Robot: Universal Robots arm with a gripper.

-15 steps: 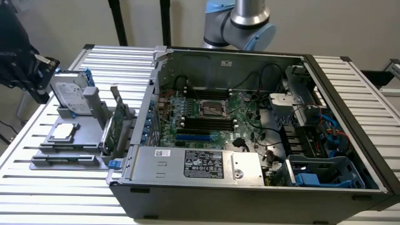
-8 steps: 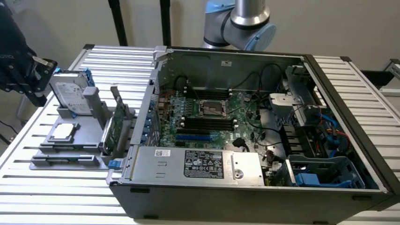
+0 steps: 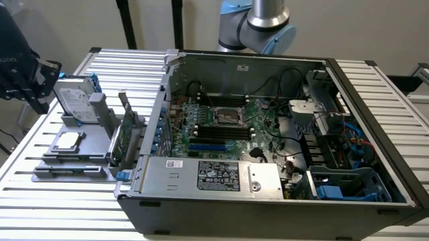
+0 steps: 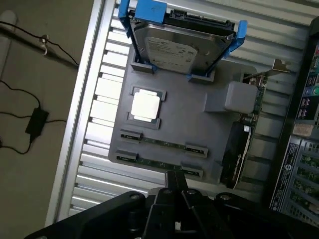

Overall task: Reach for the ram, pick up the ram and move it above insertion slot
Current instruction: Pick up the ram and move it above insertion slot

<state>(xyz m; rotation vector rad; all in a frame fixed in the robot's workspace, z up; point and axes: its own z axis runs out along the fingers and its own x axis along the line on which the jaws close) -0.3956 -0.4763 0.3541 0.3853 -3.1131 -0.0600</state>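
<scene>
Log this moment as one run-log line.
stage: reach | gripper: over gray tray, nearest ram | ram: lying in tray, not lifted

The arm is a round, silver-grey metal tube (image 3: 266,11) set into a thick joint housing with smooth light-blue plastic caps (image 3: 285,36), seen at twelve o'clock in the exterior view. The matt black claw (image 4: 176,182) is angular in the wrist view. Flat linkage bars (image 4: 107,211) spread back from its narrow tip, and each carries a round pivot pin (image 4: 131,197). At nine o'clock in the exterior view the same black body looks blocky. It bears pale lettering (image 3: 8,59) that the frame edge cuts off, so it cannot be read.
</scene>
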